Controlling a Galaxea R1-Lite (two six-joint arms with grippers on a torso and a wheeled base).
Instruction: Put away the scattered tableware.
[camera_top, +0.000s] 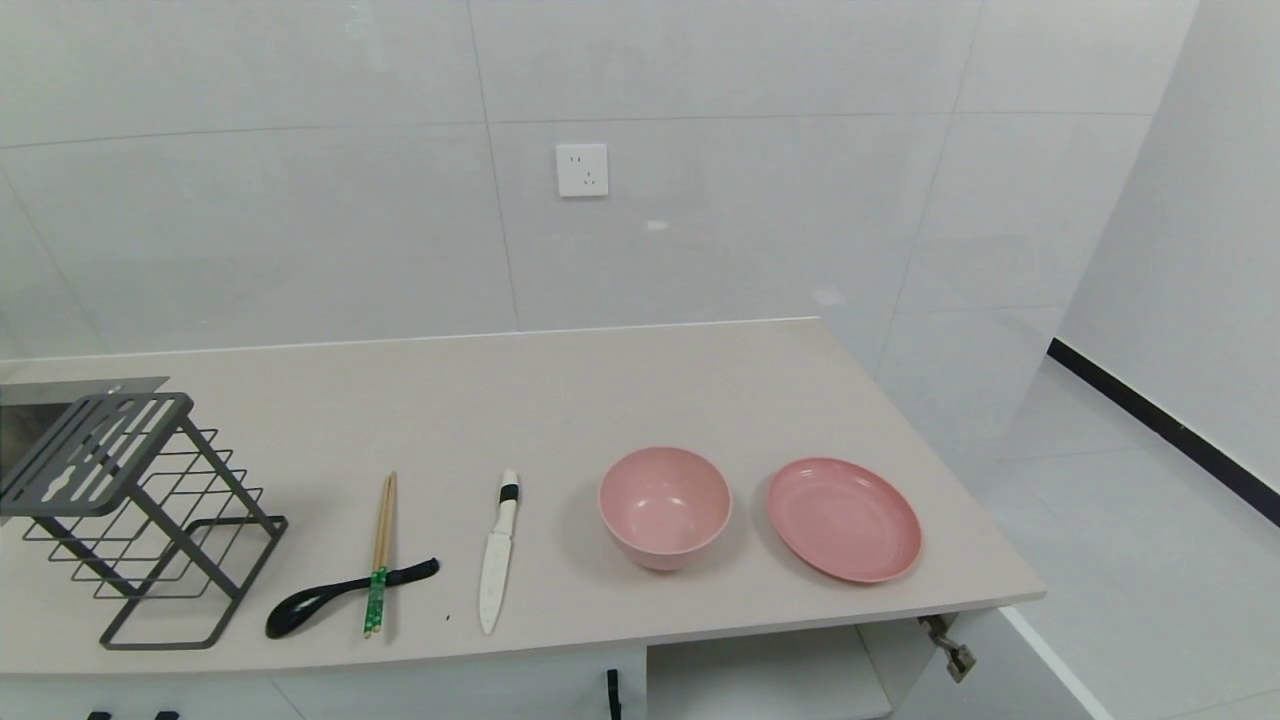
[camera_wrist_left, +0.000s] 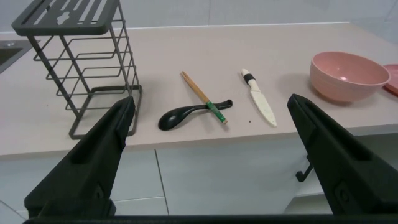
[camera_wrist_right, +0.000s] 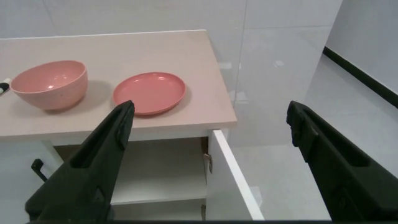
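Left gripper (camera_wrist_left: 211, 102) and right gripper (camera_wrist_right: 210, 107) had their fingers apart, empty, while spoon (camera_top: 300, 605), chopsticks (camera_top: 381, 540), knife (camera_top: 497, 555), pink bowl (camera_top: 664, 505) and pink plate (camera_top: 843, 517) lay along the bench (camera_top: 600, 390) in a row toward three o'clock from the wire rack (camera_top: 110, 450).

Counter (camera_top: 620, 400): rack (camera_top: 100, 452); spoon (camera_top: 300, 606); chopsticks (camera_top: 382, 530); knife (camera_top: 497, 562); bowl (camera_top: 665, 505); plate (camera_top: 843, 518)

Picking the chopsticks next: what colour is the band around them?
Green; the band on the chopsticks shows best in the head view.
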